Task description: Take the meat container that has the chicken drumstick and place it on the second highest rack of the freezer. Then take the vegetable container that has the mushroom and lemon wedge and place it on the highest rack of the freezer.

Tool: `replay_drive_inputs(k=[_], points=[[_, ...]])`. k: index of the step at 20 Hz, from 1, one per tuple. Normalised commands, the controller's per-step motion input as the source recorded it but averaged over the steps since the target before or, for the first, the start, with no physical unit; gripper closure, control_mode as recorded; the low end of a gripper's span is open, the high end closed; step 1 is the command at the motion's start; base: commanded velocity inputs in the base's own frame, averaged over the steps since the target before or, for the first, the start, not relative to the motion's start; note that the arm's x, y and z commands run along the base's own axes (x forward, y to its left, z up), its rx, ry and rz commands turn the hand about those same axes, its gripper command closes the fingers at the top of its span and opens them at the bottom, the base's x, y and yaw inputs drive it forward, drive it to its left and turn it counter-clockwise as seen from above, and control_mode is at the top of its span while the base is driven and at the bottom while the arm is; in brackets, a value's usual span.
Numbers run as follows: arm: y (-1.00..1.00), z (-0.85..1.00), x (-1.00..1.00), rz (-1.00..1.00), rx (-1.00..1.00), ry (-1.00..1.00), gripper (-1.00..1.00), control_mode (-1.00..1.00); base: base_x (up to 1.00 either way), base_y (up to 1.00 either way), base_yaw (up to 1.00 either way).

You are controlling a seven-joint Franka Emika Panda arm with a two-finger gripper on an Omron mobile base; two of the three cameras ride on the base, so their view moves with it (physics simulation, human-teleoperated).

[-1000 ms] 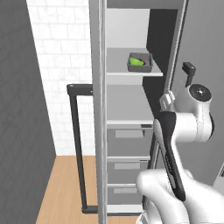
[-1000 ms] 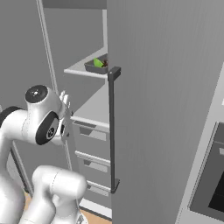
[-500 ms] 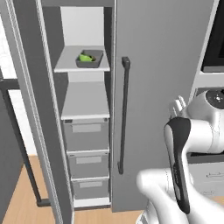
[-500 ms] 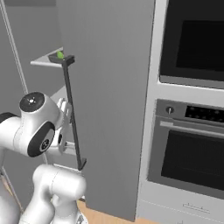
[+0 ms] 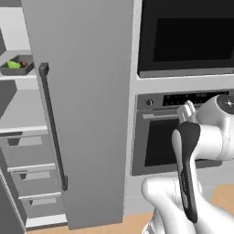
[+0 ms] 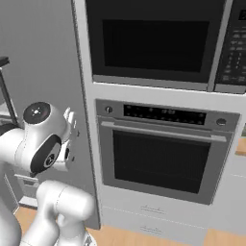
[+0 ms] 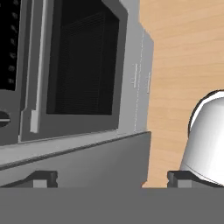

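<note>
A dark container (image 5: 17, 65) with something green in it sits on a freezer rack (image 5: 18, 75) at the far left of the left base view; its other contents are too small to make out. No other container shows. My gripper (image 7: 111, 178) is open, its two dark fingertips (image 7: 43, 177) wide apart with nothing between them. It is held close to the arm, well to the right of the freezer, in front of the wall oven (image 7: 83, 65). The hand (image 5: 186, 109) shows as white fingers beside the arm's upper joint, and again as the hand (image 6: 70, 122) in the right base view.
The grey door (image 5: 87, 114) with its long dark handle (image 5: 52, 128) stands to the right of the racks. Freezer drawers (image 5: 27, 173) lie below the racks. To the right are a wall oven (image 6: 163, 153) and a built-in microwave (image 6: 153, 43). Wooden floor (image 7: 179, 65) runs below.
The whole picture has shifted: the base has driven right, so the freezer slid to the left edge and the wall ovens came into view. The arm stays folded, gripper empty.
</note>
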Motion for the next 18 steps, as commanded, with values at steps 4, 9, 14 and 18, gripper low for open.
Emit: replay_drive_inputs(k=[4,9,14,18], points=[[0.0,0.0,0.0,0.0,0.0,0.0,-1.0,1.0,0.25,-1.0,-0.02],[0.0,0.0,0.0,0.0,0.0,0.0,-1.0,1.0,0.32,-1.0,0.0],[0.0,0.0,0.0,0.0,0.0,0.0,-1.0,1.0,0.16,-1.0,0.02],[0.0,0.0,0.0,0.0,0.0,0.0,-1.0,1.0,0.05,-1.0,0.06]])
